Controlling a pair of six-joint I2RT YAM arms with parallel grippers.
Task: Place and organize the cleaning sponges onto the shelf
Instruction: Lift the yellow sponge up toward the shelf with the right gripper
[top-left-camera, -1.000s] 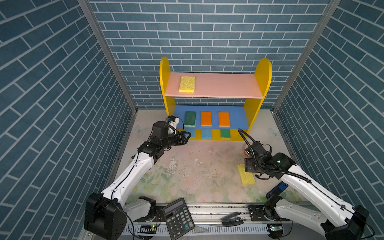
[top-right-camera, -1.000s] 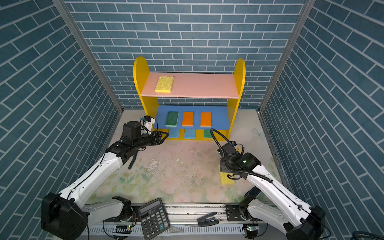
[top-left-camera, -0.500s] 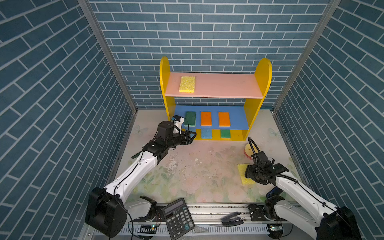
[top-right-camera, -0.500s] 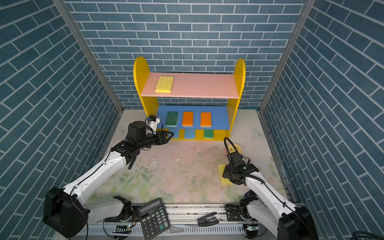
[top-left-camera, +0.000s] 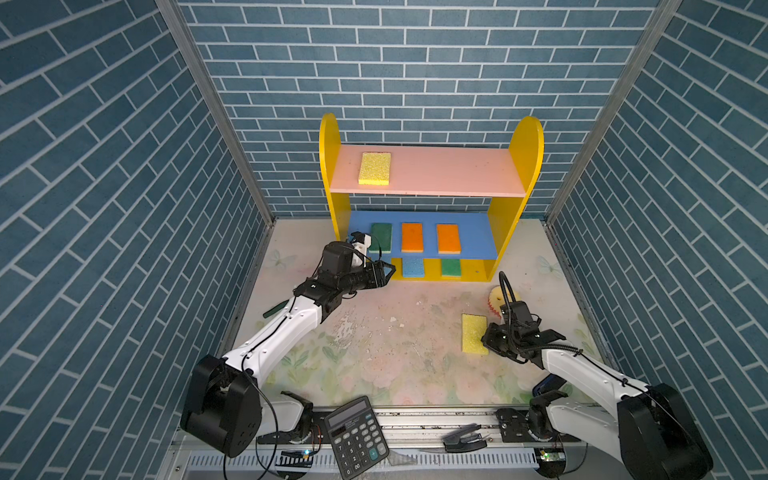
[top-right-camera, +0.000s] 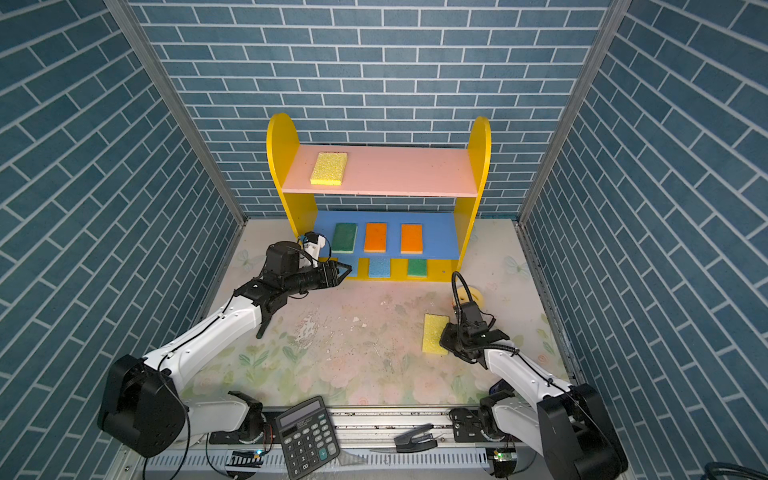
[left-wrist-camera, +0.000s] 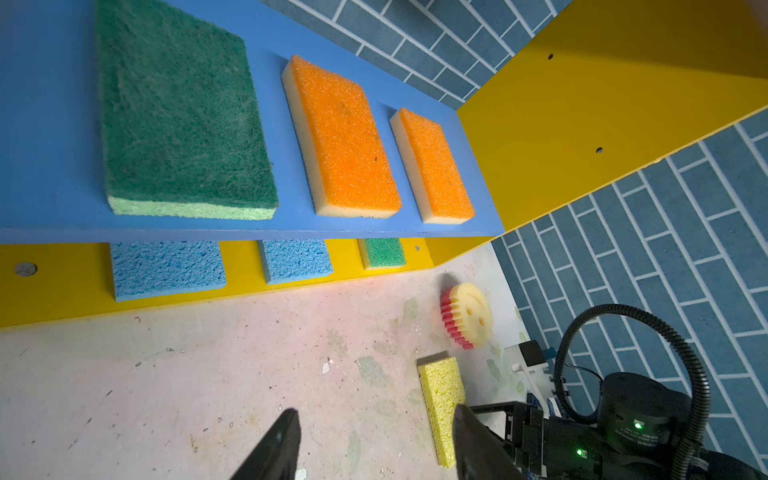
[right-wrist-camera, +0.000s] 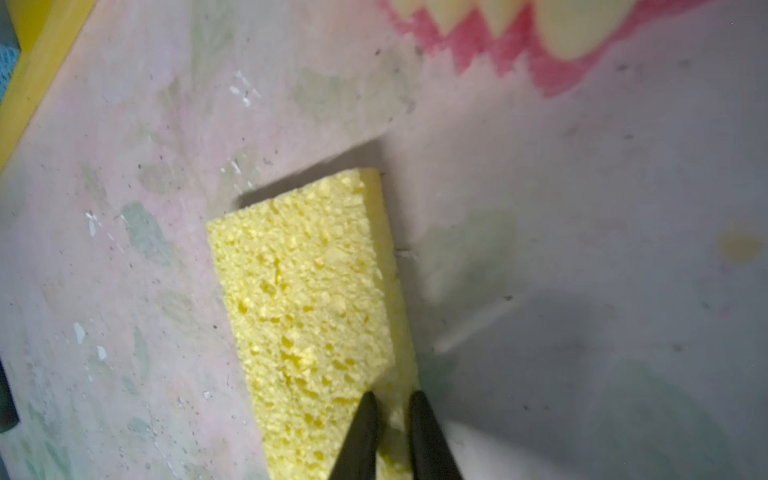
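Right hand (right-wrist-camera: 392, 401) is clenched on the loose yellow sponge (top-left-camera: 474, 338), fingertips close together and pinching only a thin sliver at one edge. The sponge lies flat on the counter (top-left-camera: 374, 332), toward its right edge and well short of the shelf (top-left-camera: 515, 166). The round smiley sponge (left-wrist-camera: 469, 313) sits just behind it, nearer the shelf, also not yet shelved. Left hand (left-wrist-camera: 374, 409) is released and empty, hovering by the left end of the shelf's base. Shelf so far: one yellow pad (top-left-camera: 375, 168) at the left of the pink top board (top-left-camera: 449, 170), and a green pad (top-left-camera: 381, 237) and two orange pads (top-left-camera: 412, 237) on the blue middle board (top-left-camera: 473, 232). On the yellow base are two light blue pads (left-wrist-camera: 166, 268) and a small green pad (left-wrist-camera: 383, 252). Main risk is the shallow bite: soft foam held by its rim will likely droop or pull out of the fingers on the lift. It could then drop back onto the counter or land skewed. A sagging sponge could also catch the pink board's front lip on the way up and get knocked loose or flipped. Placing too close could nudge the yellow pad already up there. The smiley is near enough that a sideways drag could bump it.
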